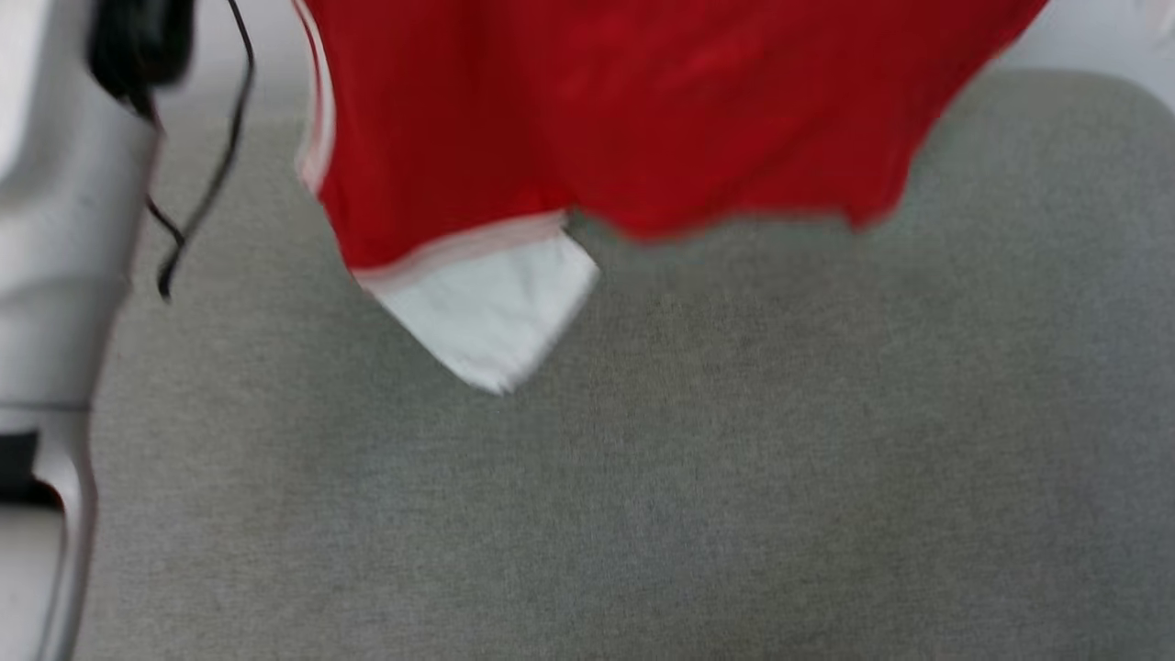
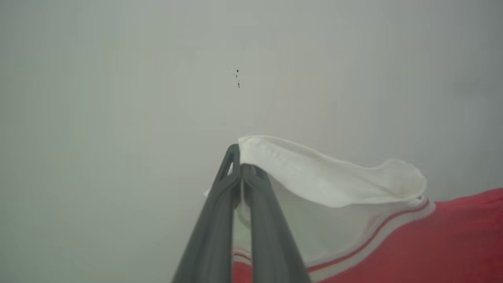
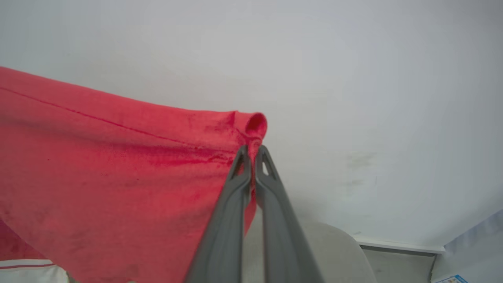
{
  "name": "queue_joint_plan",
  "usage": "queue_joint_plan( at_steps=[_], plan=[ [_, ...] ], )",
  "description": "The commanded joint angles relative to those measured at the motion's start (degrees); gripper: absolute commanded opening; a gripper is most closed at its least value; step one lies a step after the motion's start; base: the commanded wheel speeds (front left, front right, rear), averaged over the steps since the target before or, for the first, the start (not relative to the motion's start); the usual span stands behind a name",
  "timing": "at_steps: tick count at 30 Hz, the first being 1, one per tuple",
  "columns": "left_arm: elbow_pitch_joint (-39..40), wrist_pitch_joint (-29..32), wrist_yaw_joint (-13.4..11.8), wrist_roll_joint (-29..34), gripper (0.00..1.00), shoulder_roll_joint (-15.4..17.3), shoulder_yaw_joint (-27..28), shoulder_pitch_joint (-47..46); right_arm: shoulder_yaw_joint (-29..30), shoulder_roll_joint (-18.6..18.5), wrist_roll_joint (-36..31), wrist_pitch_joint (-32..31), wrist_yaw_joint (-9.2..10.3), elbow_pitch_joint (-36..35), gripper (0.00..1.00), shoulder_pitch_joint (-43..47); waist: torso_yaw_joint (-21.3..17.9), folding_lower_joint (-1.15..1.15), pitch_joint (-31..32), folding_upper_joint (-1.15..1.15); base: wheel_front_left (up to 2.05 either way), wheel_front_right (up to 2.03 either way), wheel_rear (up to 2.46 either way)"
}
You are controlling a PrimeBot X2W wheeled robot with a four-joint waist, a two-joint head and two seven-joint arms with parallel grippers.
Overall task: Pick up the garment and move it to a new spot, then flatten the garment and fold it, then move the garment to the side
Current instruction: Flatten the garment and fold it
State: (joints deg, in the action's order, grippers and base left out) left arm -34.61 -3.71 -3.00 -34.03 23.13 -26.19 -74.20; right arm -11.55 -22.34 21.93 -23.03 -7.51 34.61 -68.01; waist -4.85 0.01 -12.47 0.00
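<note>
The garment (image 1: 643, 119) is a red shirt with a white sleeve, and it hangs in the air above the grey table (image 1: 643, 505). Its lower hem and one white sleeve dangle just over the cloth surface. In the left wrist view my left gripper (image 2: 239, 165) is shut on the white sleeve of the garment (image 2: 334, 181). The right wrist view has my right gripper (image 3: 252, 155) shut on a bunched red corner of the garment (image 3: 118, 165). The shirt stretches between the two grips.
My pale left forearm (image 1: 55, 275) with a black cable (image 1: 211, 165) runs down the left edge of the head view. A plain light wall (image 3: 353, 78) stands behind the table. The table's rounded corner (image 3: 334, 243) and a strip of floor lie below.
</note>
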Motion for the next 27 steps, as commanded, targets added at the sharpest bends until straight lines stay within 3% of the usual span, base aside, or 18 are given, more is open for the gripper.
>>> queue_joint_plan(
  at_steps=[1, 12, 27],
  plan=[
    [-0.5, -0.5, 0.3, 0.3, 0.0, 0.2, 0.0, -1.8, -0.1, -0.4, -0.5, 1.1, 0.04, 0.3, 0.0, -1.7, -0.3, -0.01, -3.7, 0.0, 0.0, 0.0, 0.0],
    [-4.9, -2.7, 1.6, 2.6, 0.0, 0.6, 0.8, -18.7, -2.0, -1.3, -0.9, 9.5, 0.04, 4.3, 0.0, -17.4, 0.1, -0.01, -17.1, 0.0, 0.0, 0.0, 0.0],
    [-16.4, -6.8, 4.6, -0.2, 0.0, -1.8, 1.2, -19.2, -11.3, -1.1, 6.0, 13.2, 0.04, 11.6, 0.0, -20.4, 0.7, -0.01, -26.6, 0.0, 0.0, 0.0, 0.0]
  ],
)
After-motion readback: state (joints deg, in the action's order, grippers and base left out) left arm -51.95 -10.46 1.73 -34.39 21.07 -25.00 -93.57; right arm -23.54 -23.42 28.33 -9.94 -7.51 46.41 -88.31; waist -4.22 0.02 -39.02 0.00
